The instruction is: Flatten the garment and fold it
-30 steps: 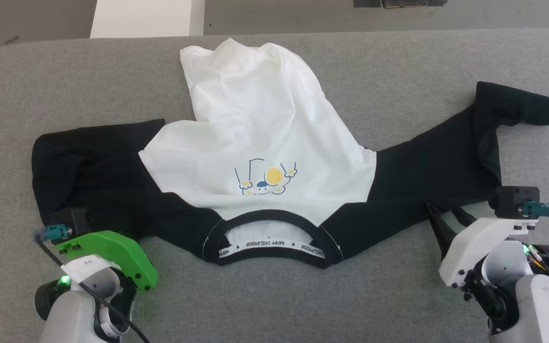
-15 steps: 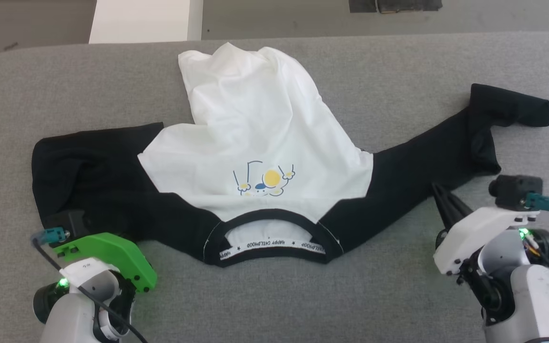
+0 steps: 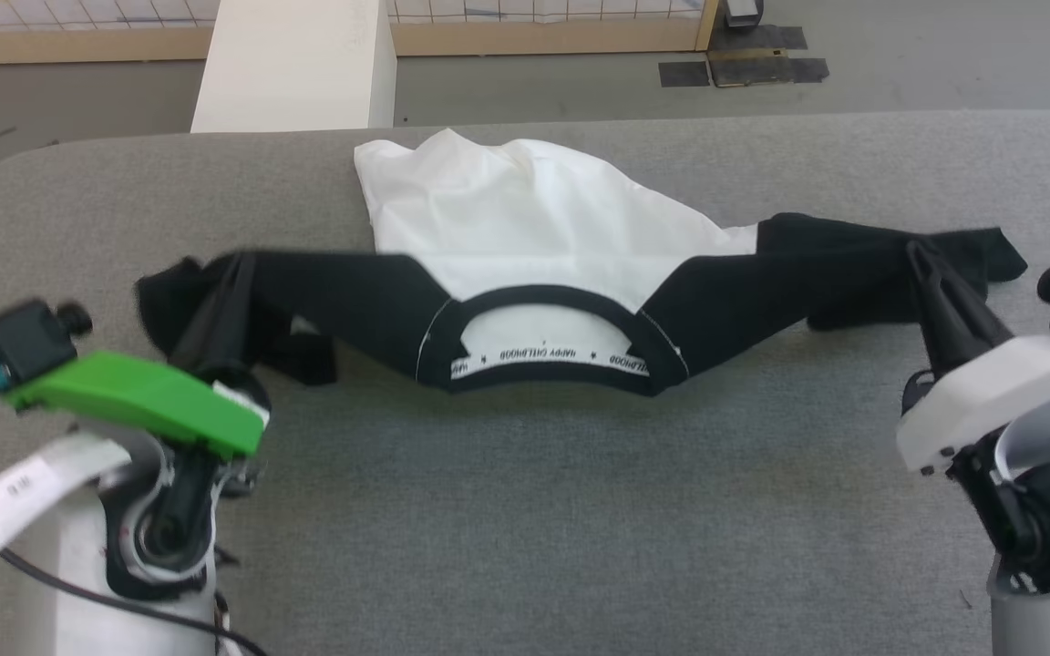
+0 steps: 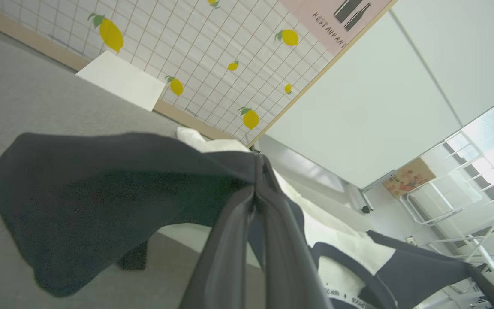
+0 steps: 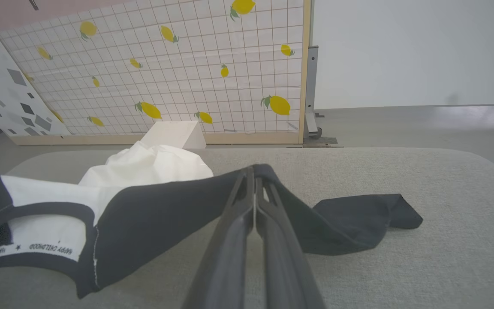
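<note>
The garment (image 3: 534, 214) hangs stretched between my two grippers above the grey table (image 3: 534, 510). Its white body trails back onto the table, and the black neckband (image 3: 548, 296) faces me with the inner label showing. My left gripper (image 3: 235, 266) is shut on the left black sleeve (image 4: 101, 193), whose cuff end droops down. On the other side my right gripper (image 3: 919, 251) is shut on the right black sleeve (image 5: 165, 214), with that sleeve's end (image 5: 358, 219) lying on the table beyond the fingers. The chest print is hidden in the folds.
A white block (image 3: 297, 64) stands just past the table's far edge. Behind it is a grid panel with lemon prints (image 5: 165, 64). Open grey table surface lies between the arms and in front of the neckband.
The right gripper has shut on the right sleeve. Both arms have raised the sleeves, lifting the collar end off the table and pulling the shirt taut. The head view has tilted up.
</note>
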Robot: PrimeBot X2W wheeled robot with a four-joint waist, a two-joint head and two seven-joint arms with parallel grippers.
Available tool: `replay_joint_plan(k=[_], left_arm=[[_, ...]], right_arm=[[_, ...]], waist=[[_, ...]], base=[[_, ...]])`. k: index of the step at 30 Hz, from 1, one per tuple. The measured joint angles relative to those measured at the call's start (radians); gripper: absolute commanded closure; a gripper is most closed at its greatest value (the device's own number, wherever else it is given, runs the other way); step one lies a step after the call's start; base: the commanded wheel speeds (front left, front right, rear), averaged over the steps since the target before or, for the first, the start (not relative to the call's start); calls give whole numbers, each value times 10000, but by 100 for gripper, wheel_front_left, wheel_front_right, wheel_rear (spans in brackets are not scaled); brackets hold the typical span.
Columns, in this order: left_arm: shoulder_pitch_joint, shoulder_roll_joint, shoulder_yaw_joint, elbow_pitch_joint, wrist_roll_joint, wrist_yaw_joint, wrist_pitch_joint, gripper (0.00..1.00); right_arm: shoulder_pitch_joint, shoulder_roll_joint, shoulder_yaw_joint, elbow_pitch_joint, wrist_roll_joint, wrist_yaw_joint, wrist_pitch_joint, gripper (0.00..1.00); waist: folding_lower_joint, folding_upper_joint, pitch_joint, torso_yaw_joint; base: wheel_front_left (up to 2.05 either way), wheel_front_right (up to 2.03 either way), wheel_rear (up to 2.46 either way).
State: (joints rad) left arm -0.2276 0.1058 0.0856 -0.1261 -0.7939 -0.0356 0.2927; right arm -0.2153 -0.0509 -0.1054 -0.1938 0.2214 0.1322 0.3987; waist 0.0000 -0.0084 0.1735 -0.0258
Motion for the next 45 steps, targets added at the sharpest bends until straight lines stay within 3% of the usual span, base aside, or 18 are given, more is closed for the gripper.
replay_joint_plan(k=[4,9,12,18,25,33,38,45], left_arm=[[-928,79,-81,-585,-594,196,980,100],[-2814,88,-35,-533,-1358,892,1975,100],[-4381,236,35,-27,-1402,1338,2207,100],[-7211,610,13,1313,-913,1912,2086,100],[-10029,842,84,2663,-169,2182,909,100],[-12377,763,604,3601,-12,2188,-606,100],[-13069,629,663,3900,-167,1875,-1087,100],[-12621,637,602,4468,-428,1444,-907,100]], right_arm=[[-598,-90,48,-445,-589,0,984,100],[-2313,-970,387,-426,-635,0,2132,100],[-3971,-1626,706,142,-531,0,2671,100],[-7397,-2219,1202,1735,-445,0,2943,100],[-10696,-2328,1501,3737,-1258,2,1919,100],[-13331,-1806,489,5108,-2435,2,-151,100],[-14332,-1730,-82,5825,-2915,4,-1561,100],[-14031,-1666,25,6922,-2849,4,-2065,100]], waist=[[0,0,71,42],[0,0,415,39],[0,0,773,2],[0,0,1648,-129],[1,0,2831,-322],[1,0,3958,-558],[1,0,4346,-672],[0,0,4400,-663]], base=[[0,0,0],[0,0,0],[0,0,0],[0,0,0],[0,0,0],[0,0,0],[0,0,0],[0,0,0]])
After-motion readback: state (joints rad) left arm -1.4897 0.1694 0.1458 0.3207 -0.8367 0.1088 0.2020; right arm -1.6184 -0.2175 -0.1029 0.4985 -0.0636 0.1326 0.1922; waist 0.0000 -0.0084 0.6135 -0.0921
